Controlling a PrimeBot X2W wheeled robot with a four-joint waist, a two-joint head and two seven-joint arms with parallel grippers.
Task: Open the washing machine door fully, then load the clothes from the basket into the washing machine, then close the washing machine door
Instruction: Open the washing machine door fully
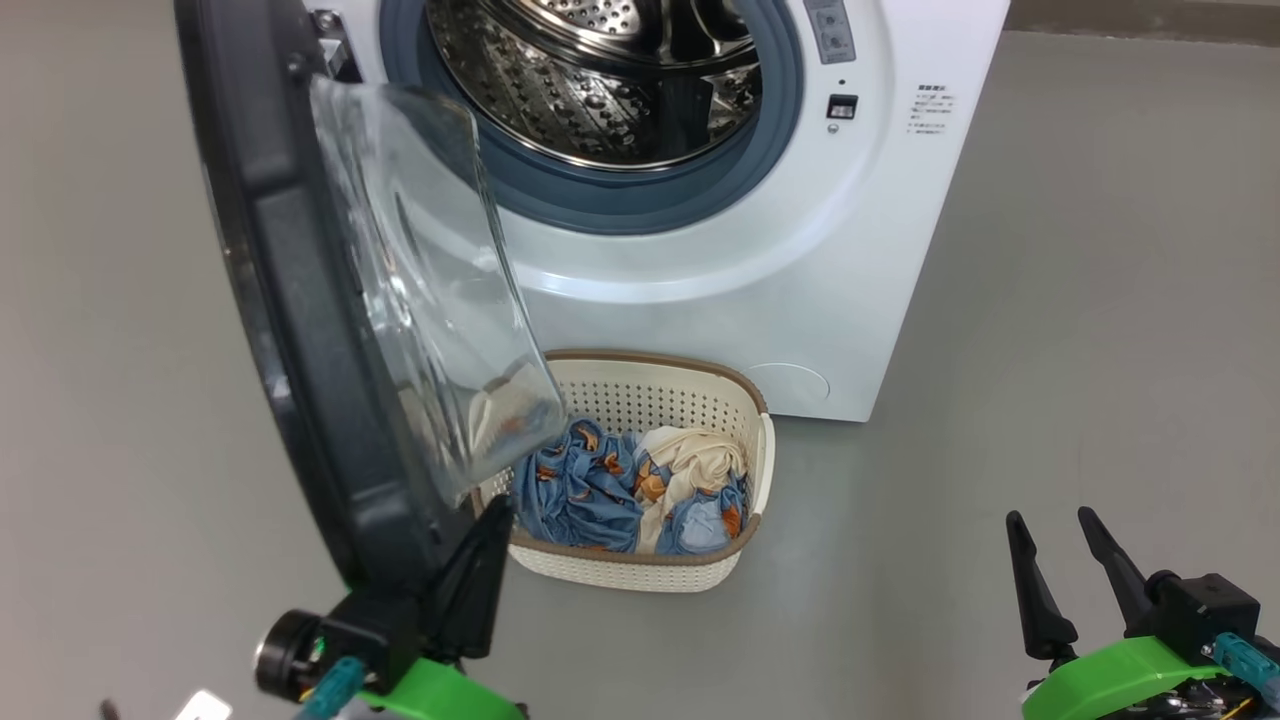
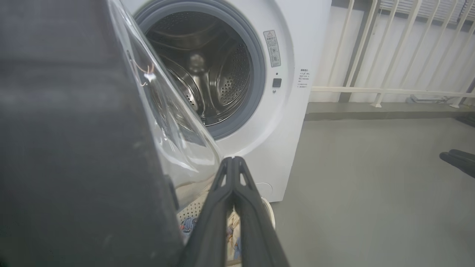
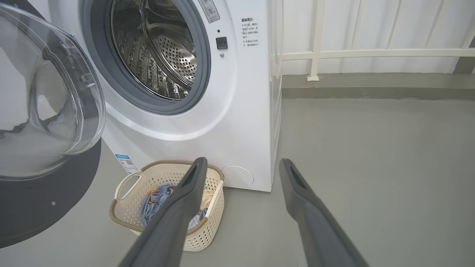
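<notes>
Clothes (image 1: pixel 600 490) in basket (image 1: pixel 655 358) judged soft, light, prob best pinched at bunched top. Left end effector (image 2: pixel 232 163) seen pressed together beside door (image 1: pixel 290 300), right end effector (image 1: pixel 1050 520) spread.

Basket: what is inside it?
The basket holds the clothes: blue orange-printed fabric, a cream garment, a pale blue piece. The washing machine door covers its left side; lower layers are hidden.
</notes>
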